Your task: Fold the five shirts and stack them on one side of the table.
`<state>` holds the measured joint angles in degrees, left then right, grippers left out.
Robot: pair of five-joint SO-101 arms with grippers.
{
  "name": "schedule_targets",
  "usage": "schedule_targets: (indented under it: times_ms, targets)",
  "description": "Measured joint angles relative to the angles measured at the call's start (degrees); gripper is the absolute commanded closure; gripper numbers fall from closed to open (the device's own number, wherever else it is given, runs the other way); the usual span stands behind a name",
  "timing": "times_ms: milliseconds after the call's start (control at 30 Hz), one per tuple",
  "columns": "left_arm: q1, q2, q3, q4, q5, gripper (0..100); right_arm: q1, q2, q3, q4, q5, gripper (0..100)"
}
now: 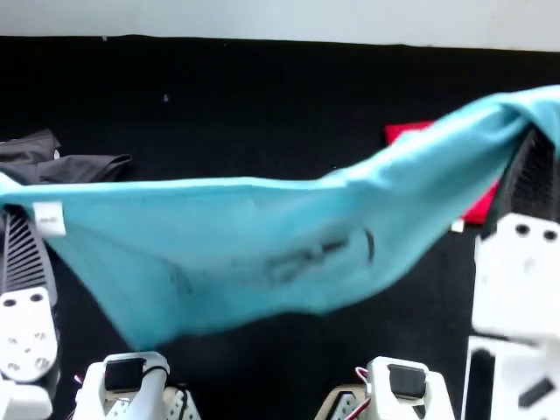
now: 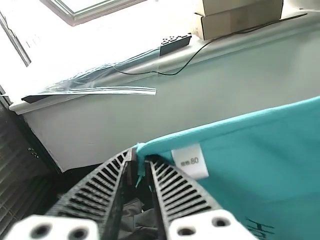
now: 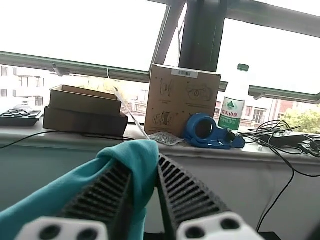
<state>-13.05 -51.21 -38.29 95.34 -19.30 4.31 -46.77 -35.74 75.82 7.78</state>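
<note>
Teal shirt [image 1: 262, 245]: hung above the counter [image 1: 262, 105], stretched between both tools. Left tool [image 2: 141, 167] is closed on an edge beside the label [image 2: 190, 161]; right tool [image 3: 145, 172] is closed on the far end. Judged soft, light, sag-prone; best held at corners.

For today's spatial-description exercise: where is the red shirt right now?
In the high view, the red shirt lies on the black table toward the right side, partly hidden behind the lifted teal shirt.
</note>
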Motion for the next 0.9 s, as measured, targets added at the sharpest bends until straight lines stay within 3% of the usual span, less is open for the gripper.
schedule_targets:
  times_ms: [233, 433, 733, 900]
  targets:
    - [0.0, -1.1, 0.0, -0.9, 0.0, 99, 0.4, -0.9, 0.0, 0.1, -0.5, 99.4]
    - [0.0, 2.6, 5.1, -5.0, 0.0, 99, 0.4, 6.5, 6.0, -0.2, -7.5, 99.4]
    - [0.1, 23.8, 23.9, -19.0, 0.0, 99, -0.6, 25.8, 23.1, -12.3, -13.4, 99.4]
    - [0.1, 35.9, 24.5, -24.6, 0.0, 99, -3.6, 36.3, 24.3, -17.1, -13.4, 99.4]
